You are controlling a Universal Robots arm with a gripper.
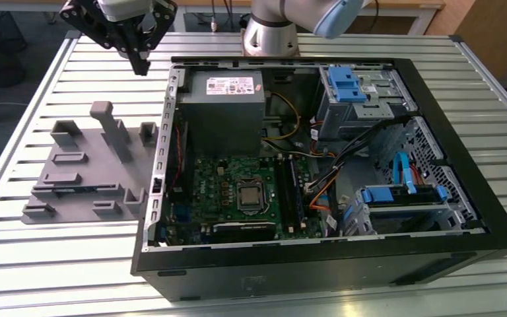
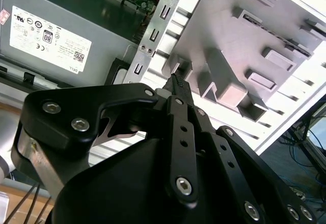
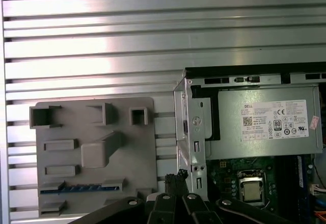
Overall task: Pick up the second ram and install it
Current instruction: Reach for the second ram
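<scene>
Early going here: the second ram [image 3: 80,187], a slim dark green stick with a blue label strip, sat in a long slot of the matte grey moulded plastic fixture block [image 3: 97,122]. The block lay on the shiny slatted aluminium table [image 1: 51,92], toward the table's edge at the exterior view's left. The ram wasn't picked up, so none of the install was done.

The black metal gripper [image 1: 139,66] hung high near the table's far edge, above the gap between the block and the open black steel computer case [image 1: 324,271]. It was well apart from the ram, jaws together on nothing.

Inside the case, the green motherboard [image 1: 227,178] showed its long black plastic slots [image 1: 290,191]. I couldn't tell whether 1 stick already sat there.
</scene>
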